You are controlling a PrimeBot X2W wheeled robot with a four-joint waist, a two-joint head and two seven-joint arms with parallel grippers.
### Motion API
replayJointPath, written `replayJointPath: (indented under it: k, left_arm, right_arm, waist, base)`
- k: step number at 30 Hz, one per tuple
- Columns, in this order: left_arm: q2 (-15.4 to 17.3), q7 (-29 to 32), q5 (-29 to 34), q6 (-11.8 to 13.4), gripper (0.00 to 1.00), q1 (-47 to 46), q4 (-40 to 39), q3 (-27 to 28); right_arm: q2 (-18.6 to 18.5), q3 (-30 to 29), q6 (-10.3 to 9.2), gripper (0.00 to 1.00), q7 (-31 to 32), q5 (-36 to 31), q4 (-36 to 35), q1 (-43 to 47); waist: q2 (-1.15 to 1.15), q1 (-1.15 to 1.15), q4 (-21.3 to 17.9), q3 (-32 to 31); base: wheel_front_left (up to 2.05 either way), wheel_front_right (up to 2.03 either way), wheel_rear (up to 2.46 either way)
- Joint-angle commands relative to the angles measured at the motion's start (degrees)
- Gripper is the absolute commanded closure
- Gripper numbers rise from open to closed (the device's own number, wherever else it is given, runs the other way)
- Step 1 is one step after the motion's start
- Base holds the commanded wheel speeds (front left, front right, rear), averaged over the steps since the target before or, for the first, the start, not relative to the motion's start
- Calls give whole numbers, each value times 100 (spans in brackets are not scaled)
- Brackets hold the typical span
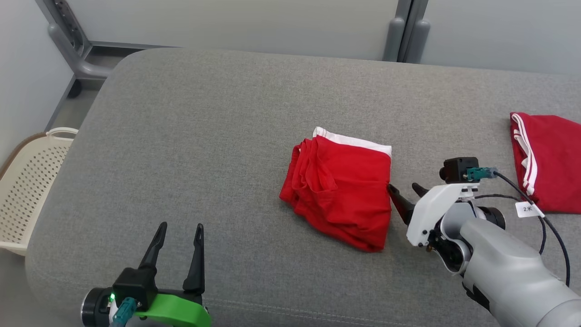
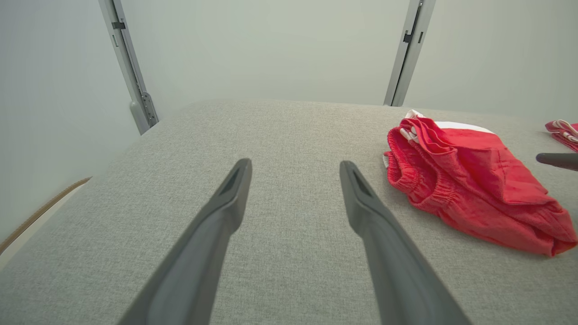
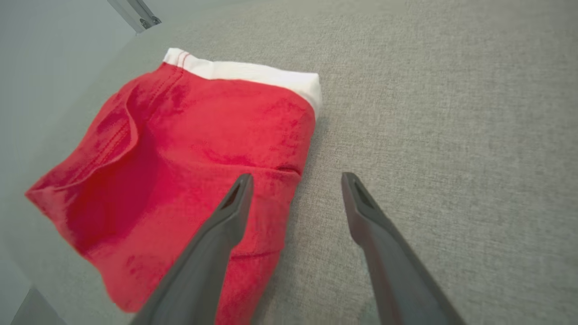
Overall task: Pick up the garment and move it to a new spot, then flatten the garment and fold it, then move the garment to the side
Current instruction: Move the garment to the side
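Two pincers stand spread wide, and neither holds anything.

From the head view, the garment [image 1: 338,190] lies as a compact red packet on the grey table [image 1: 204,136], with a white band along its far edge. The right pincer [image 1: 402,185] sits at the garment's right edge, one dark tip against the cloth. The left pincer [image 1: 180,225] rests well apart from the garment, nearer the robot and to the left. A second red garment [image 1: 551,159] with white stripes lies well to the right of the folded one. A pale perforated basket [image 1: 27,195] stands far to the left, off the table.

From the left wrist view, the left pincer [image 2: 295,162] points over the bare woven cover. The garment [image 2: 469,189] lies to the right of its fingers, showing a gathered elastic waistband and thick, soft layers.

From the right wrist view, the right pincer [image 3: 296,176] straddles the edge of the garment [image 3: 194,149], one finger above red cloth and the other above bare table. Whether it presses the cloth I cannot tell. The fabric looks like a soft knit, faintly rumpled, with rounded corners.

Folding appears done, though the packet is not crisp. What seems left is the move to the side, and the right pincer looks placed to take that edge.
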Motion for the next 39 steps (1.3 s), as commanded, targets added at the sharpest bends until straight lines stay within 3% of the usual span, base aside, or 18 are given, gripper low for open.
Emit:
replayJointPath:
  k: [1,15,26,27,28,30,39]
  left_arm:
    - [5,-23,-21,6,0,-81,-11,-15]
    - [6,-23,-110,15,0,-273,90,-262]
    - [5,-23,-150,57,0,-311,110,-375]
    - [5,-24,-155,62,0,-315,113,-378]
    - [5,-24,-162,65,0,-321,116,-383]
    - [5,-24,-179,70,0,-335,120,-395]
    - [5,-24,-239,106,0,-367,144,-396]
  right_arm:
    - [-5,35,-1,0,105,9,57,-45]
    - [54,-170,-1,0,1833,1118,650,-597]
    - [107,-287,-1,0,2530,1701,764,-528]
    - [126,-295,-1,10,2588,1734,789,-518]
    - [145,-299,-1,52,2635,1763,806,-513]
    - [153,-299,-1,100,2667,1797,826,-523]
    - [20,-260,-1,100,2434,1758,708,-751]
  waist:
    - [0,0,11,14]
    - [0,0,336,229]
    - [0,0,492,278]
    - [0,0,494,280]
    - [0,0,495,285]
    - [0,0,498,298]
    - [0,0,458,362]
  base:
    - [0,0,0]
    - [0,0,0]
    - [0,0,0]
    - [0,0,0]
    - [0,0,0]
    - [0,0,0]
    - [0,0,0]
